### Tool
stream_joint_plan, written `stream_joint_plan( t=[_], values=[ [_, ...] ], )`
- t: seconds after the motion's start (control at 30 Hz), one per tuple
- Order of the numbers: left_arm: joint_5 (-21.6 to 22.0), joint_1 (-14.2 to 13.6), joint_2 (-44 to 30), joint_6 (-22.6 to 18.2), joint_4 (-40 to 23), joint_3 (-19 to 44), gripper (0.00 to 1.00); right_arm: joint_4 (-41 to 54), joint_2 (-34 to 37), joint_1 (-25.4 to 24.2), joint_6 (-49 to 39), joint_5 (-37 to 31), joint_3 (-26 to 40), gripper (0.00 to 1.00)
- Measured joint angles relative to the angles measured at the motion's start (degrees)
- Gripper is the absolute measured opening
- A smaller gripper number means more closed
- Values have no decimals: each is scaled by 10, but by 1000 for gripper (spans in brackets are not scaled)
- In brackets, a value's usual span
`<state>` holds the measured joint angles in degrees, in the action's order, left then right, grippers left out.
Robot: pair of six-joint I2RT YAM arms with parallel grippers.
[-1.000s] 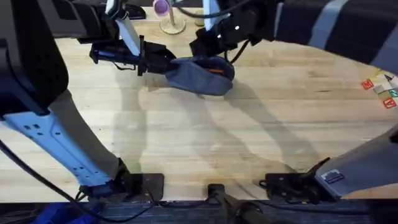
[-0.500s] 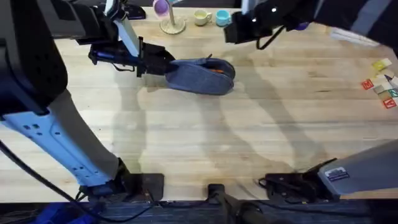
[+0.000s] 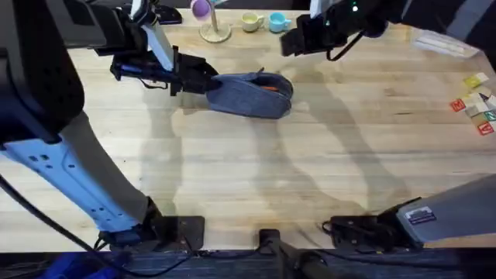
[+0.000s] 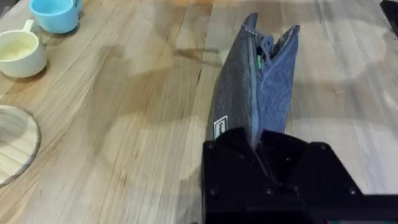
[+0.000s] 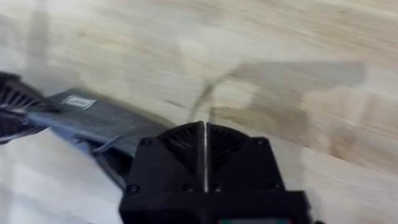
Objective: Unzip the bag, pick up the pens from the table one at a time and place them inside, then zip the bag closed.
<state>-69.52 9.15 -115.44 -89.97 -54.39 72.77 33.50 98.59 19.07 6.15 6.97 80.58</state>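
While the left gripper (image 3: 203,78) stays level with the bench (image 3: 325,163), its black fingers are clamped on the near end of the blue-grey fabric pouch (image 3: 249,94), which lies on the light wooden planks toward the far side, left of the middle. Seen from the left wrist camera, the pouch (image 4: 255,93) stands on its edge with its zip parted at the far end, the two fabric walls spread into a narrow mouth, and a small white label shows low on its side. From overhead, a patch of orange, an orange pen (image 3: 270,88), shows inside the open mouth at the pouch's right end.

Above the far edge of the bench, the right gripper (image 3: 288,43) hangs clear of the pouch, up and to the right of it, with nothing between its fingers; the right wrist camera shows the two black fingers (image 5: 180,146) slightly parted, with the pouch (image 5: 93,118) lying on the wood beyond them.

At the back of the bench stand a cream cup (image 3: 251,22), a light blue cup (image 3: 278,22) and a wooden stand with a round base (image 3: 215,32). Small coloured blocks (image 3: 474,108) sit near the right edge.
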Motion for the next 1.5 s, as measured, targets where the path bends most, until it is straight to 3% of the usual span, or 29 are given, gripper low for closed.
stream_joint_plan(
  t=[0.13,0.2,0.63,0.87,0.9,1.03,1.1,1.17,1.5],
  values=[
    [0,0,0,0,0,0,42,0,0,10,16,57,0,883],
    [0,0,0,0,0,0,42,-1,0,17,30,74,0,989],
    [0,0,0,0,0,0,42,-17,-26,91,54,98,0,997],
    [0,0,0,0,0,0,42,-17,-26,99,56,99,0,997],
    [0,0,0,-1,0,0,68,-17,-26,99,56,99,0,997],
    [-15,4,0,0,0,0,693,-17,-26,99,56,99,0,997],
    [-15,6,0,2,0,0,952,-17,-26,99,56,99,0,997],
    [-12,7,0,2,2,0,990,-17,-26,99,56,99,0,997],
    [19,10,0,2,4,0,994,-7,-26,109,56,58,0,997]
  ],
)
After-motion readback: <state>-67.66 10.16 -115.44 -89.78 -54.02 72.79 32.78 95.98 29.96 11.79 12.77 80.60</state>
